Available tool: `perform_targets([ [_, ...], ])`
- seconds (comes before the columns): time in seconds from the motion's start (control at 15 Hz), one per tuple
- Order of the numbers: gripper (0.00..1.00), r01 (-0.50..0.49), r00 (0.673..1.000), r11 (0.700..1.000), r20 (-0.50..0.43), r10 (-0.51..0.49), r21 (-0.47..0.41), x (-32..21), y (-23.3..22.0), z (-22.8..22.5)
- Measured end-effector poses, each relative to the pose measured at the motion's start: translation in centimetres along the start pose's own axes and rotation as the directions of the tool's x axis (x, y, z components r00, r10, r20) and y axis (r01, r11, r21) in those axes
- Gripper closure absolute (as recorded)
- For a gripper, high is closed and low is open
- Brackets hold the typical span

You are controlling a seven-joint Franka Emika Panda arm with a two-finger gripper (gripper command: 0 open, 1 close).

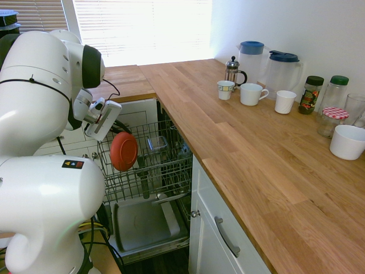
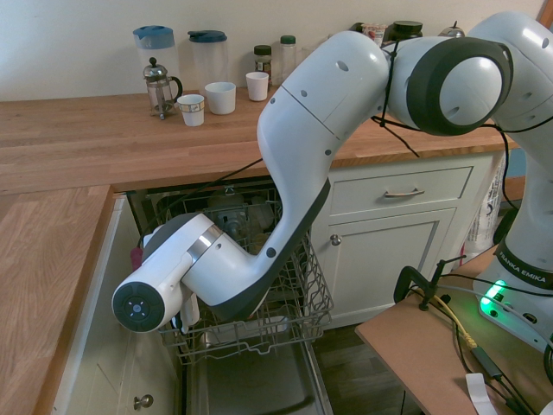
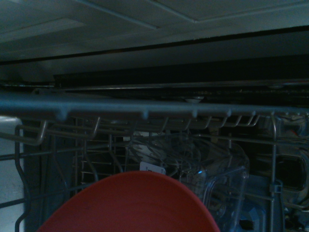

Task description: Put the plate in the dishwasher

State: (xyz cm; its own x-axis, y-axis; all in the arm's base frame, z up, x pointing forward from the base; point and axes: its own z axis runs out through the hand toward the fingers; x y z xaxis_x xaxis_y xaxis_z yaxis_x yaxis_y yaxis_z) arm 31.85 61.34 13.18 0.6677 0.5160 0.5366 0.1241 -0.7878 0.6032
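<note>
The coral-red plate (image 1: 124, 151) stands on edge above the left side of the dishwasher's pulled-out wire rack (image 1: 168, 165). My gripper (image 1: 116, 133) is shut on the plate's upper rim, coming in from the left. The wrist view shows the plate (image 3: 130, 203) rising from the lower edge, with rack wires (image 3: 145, 113) and the dark dishwasher interior behind it. From the other side, the rack (image 2: 298, 307) shows, but my arm hides the gripper and nearly all of the plate. The dishwasher's grey inner door (image 1: 142, 225) lies open below the rack.
A clear plastic container (image 3: 212, 169) sits in the rack beyond the plate. The wooden counter (image 1: 239, 148) carries mugs (image 1: 251, 93), a French press (image 1: 232, 71), two jugs, jars and a white bowl (image 1: 347, 141). White handled drawers (image 2: 389, 194) flank the dishwasher.
</note>
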Motion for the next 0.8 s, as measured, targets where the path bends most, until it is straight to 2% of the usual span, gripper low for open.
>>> perform_targets([
  [0.33, 0.0, -0.02, 1.0, 0.999, -0.007, 0.02, 0.035, -0.09, -0.29, 0.62],
  [0.8, 0.0, -0.043, 0.999, 0.988, -0.025, 0.047, 0.147, 0.73, -0.6, 0.13],
])
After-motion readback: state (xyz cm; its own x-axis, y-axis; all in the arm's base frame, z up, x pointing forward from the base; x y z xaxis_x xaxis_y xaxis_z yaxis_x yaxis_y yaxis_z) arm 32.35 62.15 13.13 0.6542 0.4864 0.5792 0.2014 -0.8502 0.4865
